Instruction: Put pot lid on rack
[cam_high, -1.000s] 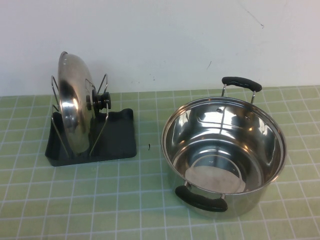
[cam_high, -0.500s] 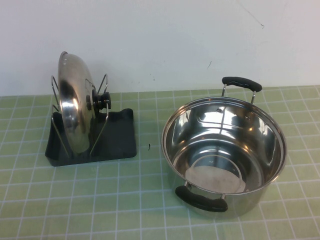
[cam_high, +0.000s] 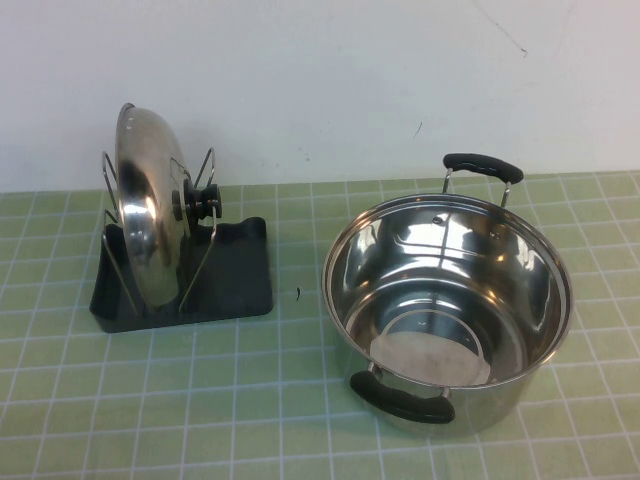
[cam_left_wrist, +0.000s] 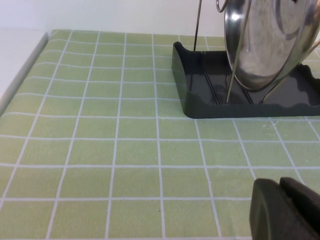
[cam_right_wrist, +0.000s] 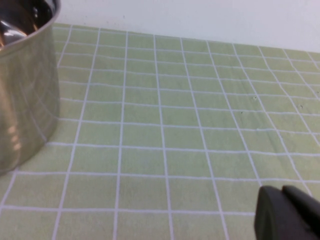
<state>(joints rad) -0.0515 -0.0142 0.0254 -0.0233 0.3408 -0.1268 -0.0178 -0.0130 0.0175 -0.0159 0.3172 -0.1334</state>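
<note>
The shiny domed pot lid (cam_high: 148, 208) stands on edge between the wire loops of the dark rack (cam_high: 230, 275) at the left of the table, its black knob (cam_high: 203, 198) facing right. It also shows in the left wrist view (cam_left_wrist: 270, 45), standing in the rack (cam_left_wrist: 200, 97). My left gripper (cam_left_wrist: 282, 192) is shut and empty, low over the table, apart from the rack. My right gripper (cam_right_wrist: 285, 200) is shut and empty, over bare table beside the pot (cam_right_wrist: 22, 85). Neither gripper shows in the high view.
The deep steel pot (cam_high: 450, 300) with two black handles stands open and empty at the right. A white wall runs along the back. The green tiled table (cam_high: 250, 400) spreads in front, with its edge in the left wrist view (cam_left_wrist: 22, 75).
</note>
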